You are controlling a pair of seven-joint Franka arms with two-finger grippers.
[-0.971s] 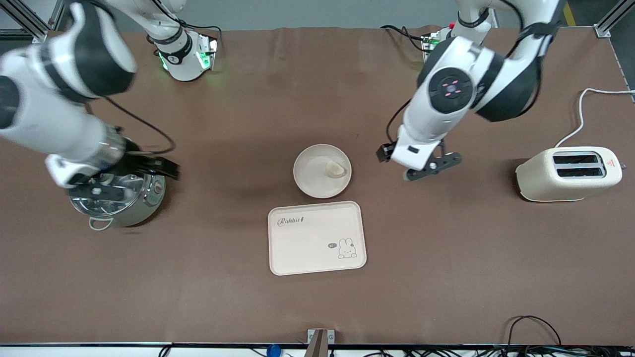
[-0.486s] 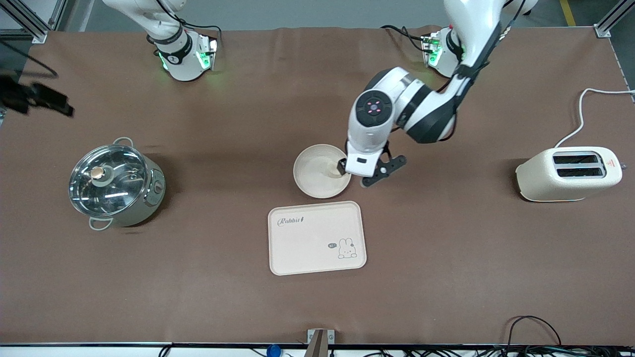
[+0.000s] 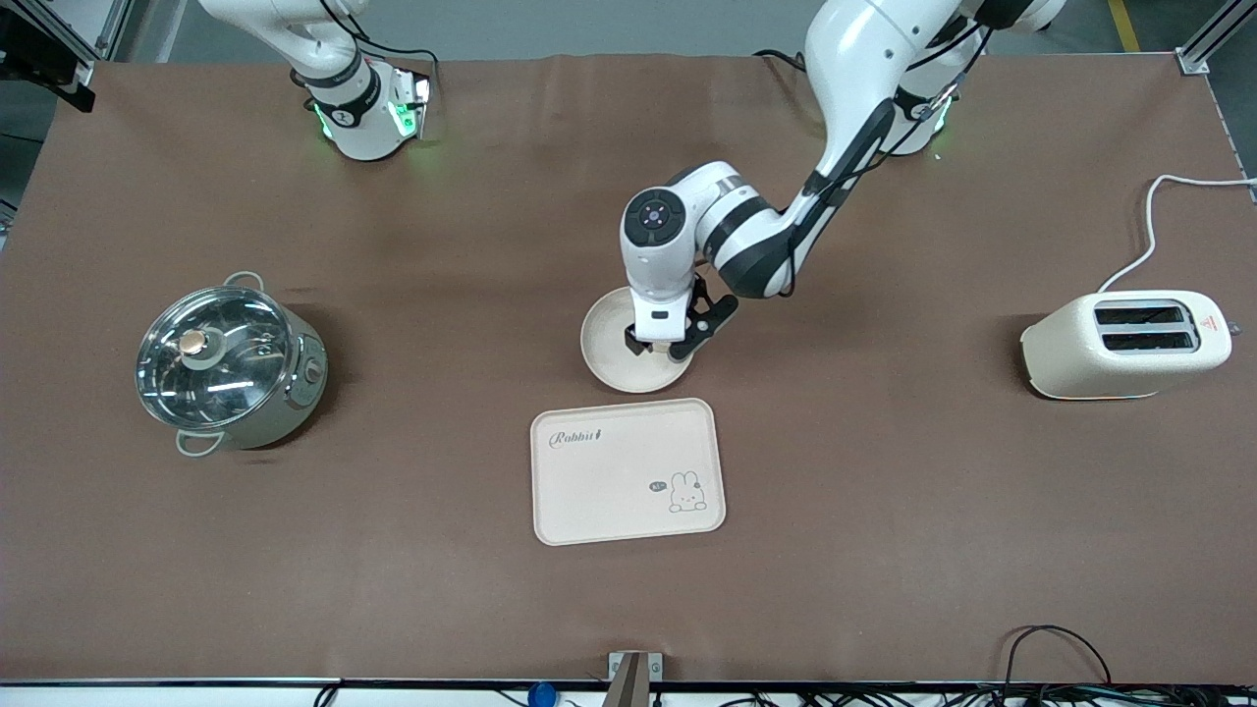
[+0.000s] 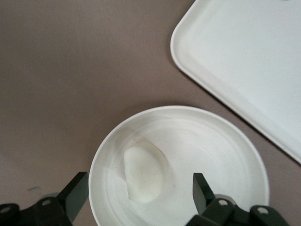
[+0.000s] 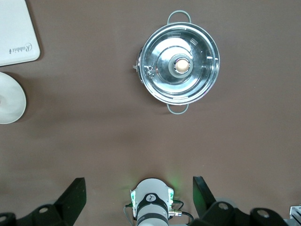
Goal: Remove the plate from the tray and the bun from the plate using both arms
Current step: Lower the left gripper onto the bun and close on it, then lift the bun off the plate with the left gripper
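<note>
The round cream plate (image 3: 604, 346) sits mid-table, just farther from the front camera than the rabbit tray. The pale bun (image 4: 145, 172) lies in the plate (image 4: 225, 141); in the front view the left hand hides it. My left gripper (image 3: 660, 346) hangs open low over the plate. In the left wrist view its gripper (image 4: 139, 194) has one finger on either side of the bun, not touching it. My right gripper (image 5: 138, 195) is open and empty, raised high over its own base; it shows dark at the front view's corner (image 3: 44, 64).
The cream rabbit tray (image 3: 627, 471) lies beside the plate, nearer the front camera. A steel pot with a glass lid (image 3: 231, 368) stands toward the right arm's end. A cream toaster (image 3: 1124, 344) with a cord stands toward the left arm's end.
My left gripper moved from beside the plate to over it, straddling the bun. My right arm rose from over the pot and swung up toward the table's corner.
</note>
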